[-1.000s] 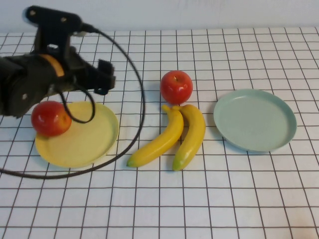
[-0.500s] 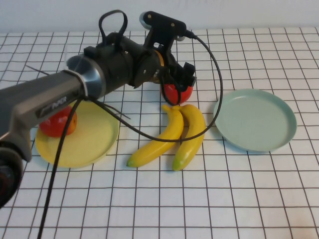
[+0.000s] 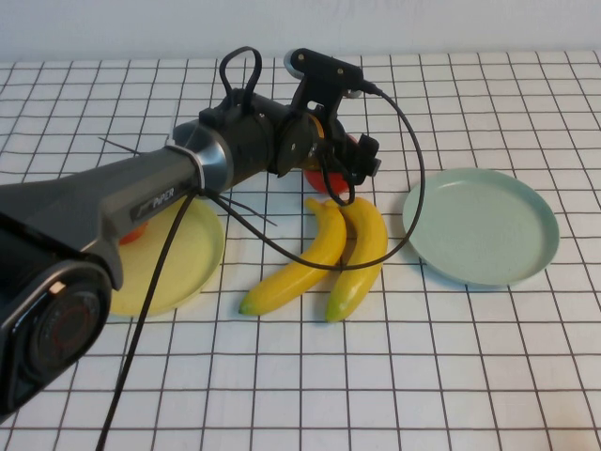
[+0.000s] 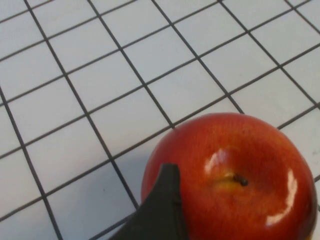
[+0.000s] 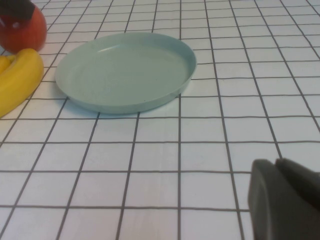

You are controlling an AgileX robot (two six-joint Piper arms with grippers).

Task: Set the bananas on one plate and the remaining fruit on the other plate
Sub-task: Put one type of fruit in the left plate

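My left gripper point(image 3: 349, 169) is open and low over a red apple point(image 3: 319, 180) on the table behind the bananas. In the left wrist view the apple point(image 4: 230, 175) fills the space by one dark finger point(image 4: 162, 210). The other apple point(image 3: 132, 233) lies on the yellow plate point(image 3: 183, 258), mostly hidden by my left arm. Two bananas point(image 3: 300, 268) point(image 3: 362, 249) lie side by side mid-table. The blue-green plate point(image 3: 481, 225) is empty at the right. My right gripper point(image 5: 276, 167) is shut and empty near the blue-green plate point(image 5: 125, 70), out of the high view.
My left arm and its black cable point(image 3: 413, 188) stretch from the lower left across the yellow plate to the table's middle. The right wrist view also shows the apple point(image 5: 22, 30) and a banana end point(image 5: 17, 80). The white gridded table has a wall behind it.
My left arm has swung right from the yellow plate, where one apple stays, to the second apple behind the bananas, and has settled a little farther over it.
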